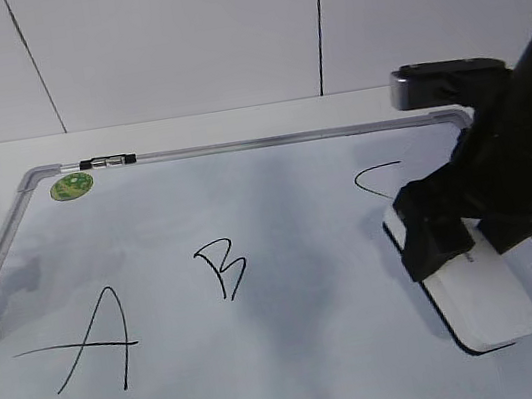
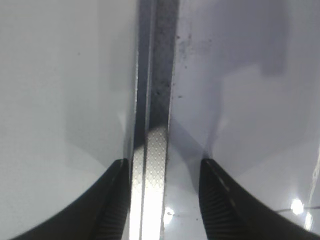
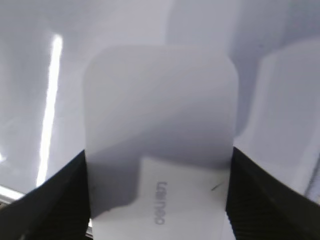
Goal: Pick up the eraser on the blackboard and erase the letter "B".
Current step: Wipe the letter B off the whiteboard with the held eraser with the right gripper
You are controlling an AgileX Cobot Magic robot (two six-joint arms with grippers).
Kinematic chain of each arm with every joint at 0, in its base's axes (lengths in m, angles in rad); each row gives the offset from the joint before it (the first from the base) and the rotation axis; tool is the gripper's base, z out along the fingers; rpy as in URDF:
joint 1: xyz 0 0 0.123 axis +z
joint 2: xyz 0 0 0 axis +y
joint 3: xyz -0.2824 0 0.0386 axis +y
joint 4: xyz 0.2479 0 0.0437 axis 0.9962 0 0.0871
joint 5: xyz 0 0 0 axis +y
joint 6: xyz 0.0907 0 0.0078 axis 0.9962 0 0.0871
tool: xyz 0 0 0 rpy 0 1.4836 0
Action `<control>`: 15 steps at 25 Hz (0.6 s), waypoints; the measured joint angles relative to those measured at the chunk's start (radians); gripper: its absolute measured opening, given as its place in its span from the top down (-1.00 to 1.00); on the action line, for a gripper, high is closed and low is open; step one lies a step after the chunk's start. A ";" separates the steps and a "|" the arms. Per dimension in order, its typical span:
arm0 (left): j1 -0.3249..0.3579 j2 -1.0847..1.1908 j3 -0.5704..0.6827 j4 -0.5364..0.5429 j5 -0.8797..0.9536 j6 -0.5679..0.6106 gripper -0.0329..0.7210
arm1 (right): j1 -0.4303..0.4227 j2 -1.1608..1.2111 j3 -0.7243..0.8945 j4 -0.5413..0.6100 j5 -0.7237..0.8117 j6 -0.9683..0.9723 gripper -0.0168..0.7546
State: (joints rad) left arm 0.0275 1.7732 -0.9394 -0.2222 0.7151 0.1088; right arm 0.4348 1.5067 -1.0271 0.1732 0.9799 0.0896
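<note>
The eraser [image 1: 473, 293] is held up above the whiteboard [image 1: 278, 208] at its right side, long axis running from far-left to near-right, its far end just below the "C" [image 1: 376, 180]. The right end effector [image 1: 475, 239] is right on top of it, fingers set wide and straddling the block across its short width. In the right wrist view the eraser [image 3: 165, 150] fills the gap, both dark fingers [image 3: 57, 200] hugging its edges; they're actually squeezing, and it is lifted off the board.

Now the key bearing: the letter "B" [image 1: 222, 269] sits well to the left of that end effector, near the board's middle, with open white surface between. So a leftward carry, I'd say, and nothing blocks it. The "A" [image 1: 94, 343] lies farther left, nearer the camera; overshoot would smudge it.

The left end effector [image 2: 162, 200] is parked at the board's left frame [image 2: 156, 75], fingers apart around the rail, holding nothing.
</note>
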 joint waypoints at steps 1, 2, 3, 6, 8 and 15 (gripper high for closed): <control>0.000 0.000 0.000 0.000 0.000 0.000 0.00 | 0.013 0.016 -0.018 0.019 0.011 -0.021 -0.54; 0.000 0.000 0.000 0.000 0.000 0.000 0.00 | 0.024 0.042 -0.041 0.031 0.020 -0.038 -0.54; 0.000 0.000 0.000 0.000 0.000 0.000 0.00 | 0.037 0.071 -0.070 0.035 0.034 -0.046 -0.54; 0.000 0.000 0.000 0.000 0.000 0.000 0.00 | 0.071 0.171 -0.184 0.036 0.072 -0.058 -0.54; 0.000 0.000 0.000 0.000 0.000 0.000 0.00 | 0.100 0.240 -0.273 0.028 0.100 -0.062 -0.54; 0.000 0.000 0.000 0.000 0.001 0.000 0.00 | 0.228 0.497 -0.639 -0.130 0.223 -0.058 -0.54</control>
State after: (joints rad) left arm 0.0275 1.7732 -0.9394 -0.2222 0.7158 0.1088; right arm 0.6626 2.0034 -1.6656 0.0432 1.2032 0.0319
